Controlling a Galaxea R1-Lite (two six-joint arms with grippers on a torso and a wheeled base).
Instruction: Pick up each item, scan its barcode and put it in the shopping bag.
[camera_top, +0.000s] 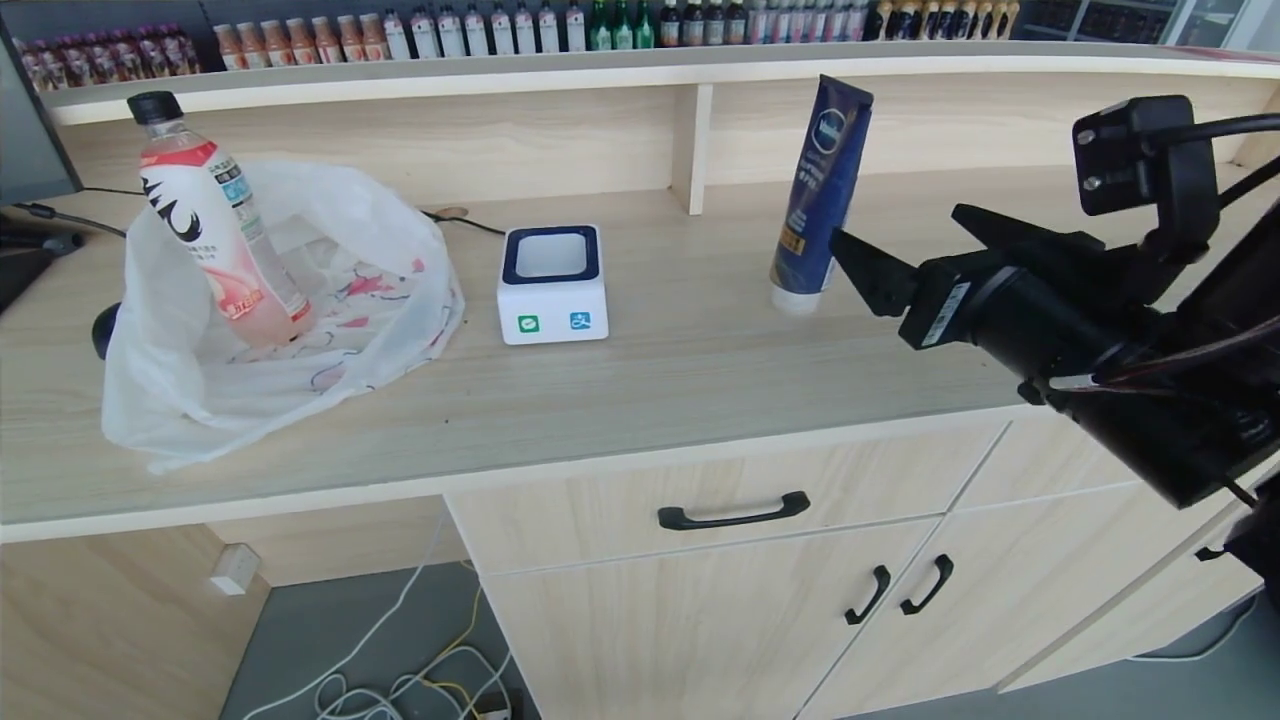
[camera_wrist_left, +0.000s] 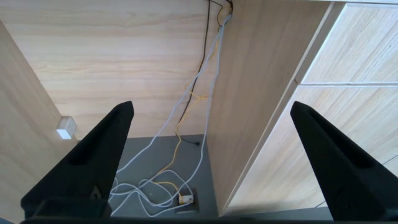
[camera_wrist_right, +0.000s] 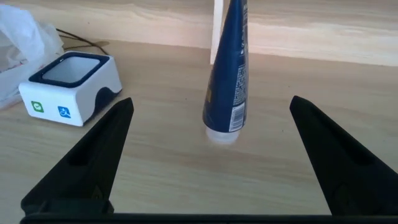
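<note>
Your right gripper (camera_top: 895, 222) is the nearer one. Its fingers are spread wide and empty, and the tube (camera_top: 822, 190) stands cap-down straight ahead of them on the counter (camera_top: 700, 380), right of the scanner (camera_top: 552, 283), its long axis near upright with a slight lean. Come in level so the fingers close across its width. Your left gripper (camera_wrist_left: 211, 109), likewise spread and empty, hangs low by the cabinet (camera_wrist_left: 267, 93).

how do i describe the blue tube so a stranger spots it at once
On the long wooden counter, find the white scanner box. The blue tube stands to the robot's right of it. Unlike the pink bottle in the bag, it is dark blue and rests on its white cap.
</note>
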